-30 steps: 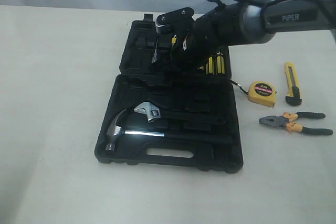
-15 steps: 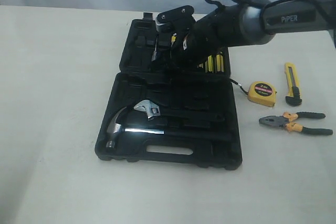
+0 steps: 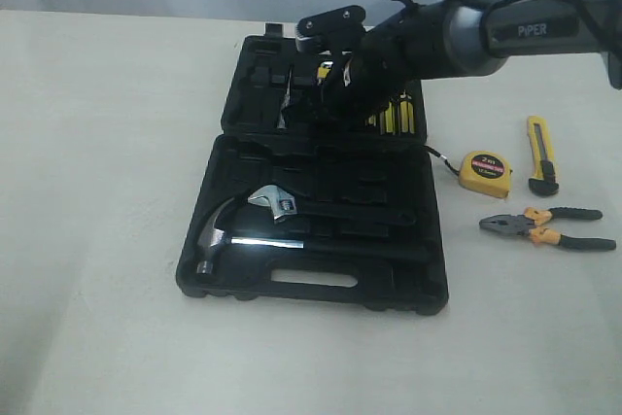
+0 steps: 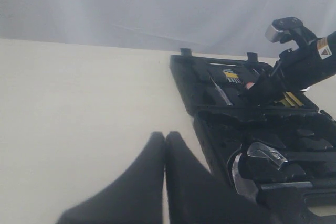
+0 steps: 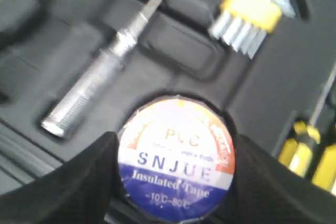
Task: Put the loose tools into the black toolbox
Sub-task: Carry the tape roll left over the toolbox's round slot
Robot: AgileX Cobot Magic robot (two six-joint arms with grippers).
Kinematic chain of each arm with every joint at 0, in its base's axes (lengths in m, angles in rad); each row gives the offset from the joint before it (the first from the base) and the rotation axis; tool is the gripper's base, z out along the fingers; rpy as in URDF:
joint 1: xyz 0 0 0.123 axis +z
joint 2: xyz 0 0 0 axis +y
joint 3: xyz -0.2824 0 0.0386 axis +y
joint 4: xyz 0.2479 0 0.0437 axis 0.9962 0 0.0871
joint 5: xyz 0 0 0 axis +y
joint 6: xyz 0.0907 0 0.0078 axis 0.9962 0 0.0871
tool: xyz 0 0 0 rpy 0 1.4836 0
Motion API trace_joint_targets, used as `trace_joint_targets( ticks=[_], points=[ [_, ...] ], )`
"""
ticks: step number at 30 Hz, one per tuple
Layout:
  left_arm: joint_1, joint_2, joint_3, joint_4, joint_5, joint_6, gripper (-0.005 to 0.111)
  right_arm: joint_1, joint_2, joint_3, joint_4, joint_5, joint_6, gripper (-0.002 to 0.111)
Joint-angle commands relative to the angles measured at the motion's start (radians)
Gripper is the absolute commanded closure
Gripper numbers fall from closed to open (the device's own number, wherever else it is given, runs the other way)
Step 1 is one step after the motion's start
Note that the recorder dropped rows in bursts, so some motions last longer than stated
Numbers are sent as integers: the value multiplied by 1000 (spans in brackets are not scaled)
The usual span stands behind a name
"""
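My right gripper (image 5: 176, 162) is shut on the black tape roll (image 5: 176, 153), one finger on each side of its blue-white label. It hangs low over the lid half of the open black toolbox (image 3: 432, 284). On the table right of the box lie the yellow tape measure (image 3: 484, 173), the yellow-black utility knife (image 3: 540, 154) and the pliers (image 3: 544, 227) with orange-black handles. My left gripper (image 4: 165, 137) is shut on nothing, above bare table beside the box's left edge; the exterior view does not show it.
A hammer (image 3: 243, 240) and a wrench (image 3: 282, 206) sit in the box's near half. In the lid are yellow-handled screwdrivers (image 3: 397, 116), a set of hex keys (image 5: 252, 14) and a clear-handled driver (image 5: 100, 82).
The right arm has shifted slightly toward the far side over the lid, still holding the tape roll. Nothing else has moved.
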Motion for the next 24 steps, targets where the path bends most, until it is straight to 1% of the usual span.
trace_joint_targets(
  ticks=[1, 3, 6, 8, 24],
  points=[
    [-6, -2, 3, 6, -4, -1, 107, -22, 19, -3, -8, 52, -4, 56],
    [-6, -2, 3, 6, -4, -1, 107, -22, 19, -3, -8, 52, -4, 54],
    [-6, -2, 3, 6, -4, -1, 107, -22, 19, -3, -8, 46, -4, 45],
    [-6, -2, 3, 6, -4, -1, 107, -20, 19, -3, -8, 35, -4, 41],
    [-6, -2, 3, 6, -4, -1, 107, 11, 17, -3, 10, 23, -11, 41]
  ],
)
